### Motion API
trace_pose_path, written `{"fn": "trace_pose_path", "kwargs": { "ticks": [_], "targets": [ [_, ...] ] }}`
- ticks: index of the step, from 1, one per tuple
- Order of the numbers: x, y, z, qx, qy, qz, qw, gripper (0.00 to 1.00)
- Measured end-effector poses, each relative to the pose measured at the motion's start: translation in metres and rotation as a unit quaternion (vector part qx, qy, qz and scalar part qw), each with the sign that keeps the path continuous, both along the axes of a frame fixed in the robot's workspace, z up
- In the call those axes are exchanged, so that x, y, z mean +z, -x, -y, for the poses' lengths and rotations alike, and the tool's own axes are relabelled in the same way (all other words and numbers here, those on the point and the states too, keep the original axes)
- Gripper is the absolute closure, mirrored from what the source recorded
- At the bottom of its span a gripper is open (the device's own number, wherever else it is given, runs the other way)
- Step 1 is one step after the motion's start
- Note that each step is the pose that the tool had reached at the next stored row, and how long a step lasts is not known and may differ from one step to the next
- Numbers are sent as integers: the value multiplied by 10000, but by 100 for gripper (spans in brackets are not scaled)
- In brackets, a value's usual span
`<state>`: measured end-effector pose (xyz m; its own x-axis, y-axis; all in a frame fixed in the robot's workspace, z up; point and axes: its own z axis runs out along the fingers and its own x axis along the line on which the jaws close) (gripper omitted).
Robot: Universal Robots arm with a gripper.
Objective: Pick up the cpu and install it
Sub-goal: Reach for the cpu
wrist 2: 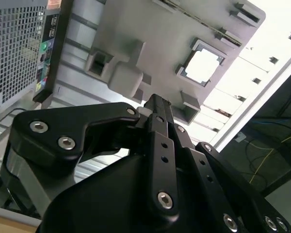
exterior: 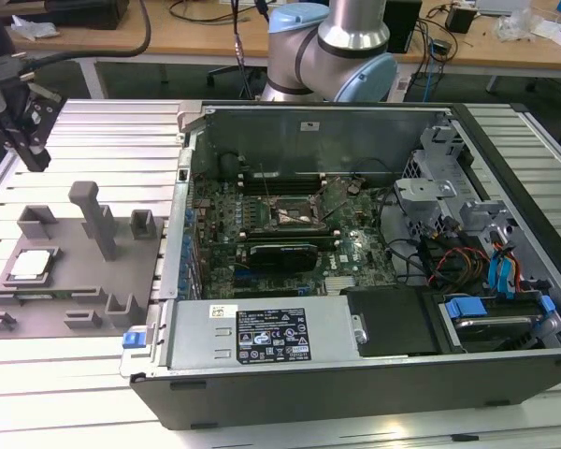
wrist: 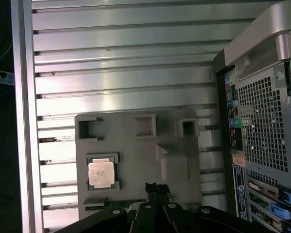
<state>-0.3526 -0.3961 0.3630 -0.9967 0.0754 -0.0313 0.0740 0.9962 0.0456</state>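
There's the cpu (exterior: pixel 30 266), a small flat square chip, its pale silvery top facing up and catching the light. It lies flat and level, seated in a shallow square pocket of the grey plate (exterior: pixel 70 273), near that plate's edge. In both wrist views the cpu (wrist: pixel 101 173) (wrist 2: pixel 202 66) sits square in its pocket, the raised rim framing its corners. It's on the exterior view's left, outside the case (exterior: pixel 262 398) and well apart from it.
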Motion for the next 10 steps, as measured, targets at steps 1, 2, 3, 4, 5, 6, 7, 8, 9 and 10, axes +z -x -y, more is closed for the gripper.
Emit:
{"fn": "trace_pose_path", "kwargs": {
  "ticks": [1, 2, 3, 4, 5, 6, 7, 8, 9, 10],
  "targets": [
    [-18, 22, 0, 0, 0, 1, 10000, 89],
    [-49, 61, 0, 0, 0, 1, 10000, 89],
    [-72, 85, 0, 0, 0, 1, 10000, 89],
    [-92, 103, 0, 0, 0, 1, 10000, 89],
    [-110, 116, 0, 0, 0, 1, 10000, 89],
    [-134, 130, 0, 0, 0, 0, 10000, 89],
    [-182, 156, 0, 0, 0, 1, 10000, 89],
    [-212, 174, 1, 0, 0, 1, 10000, 89],
    [-232, 183, 2, 0, 0, 0, 10000, 89],
    [-249, 188, 4, 1, 0, 0, 10000, 89]
  ]
}}
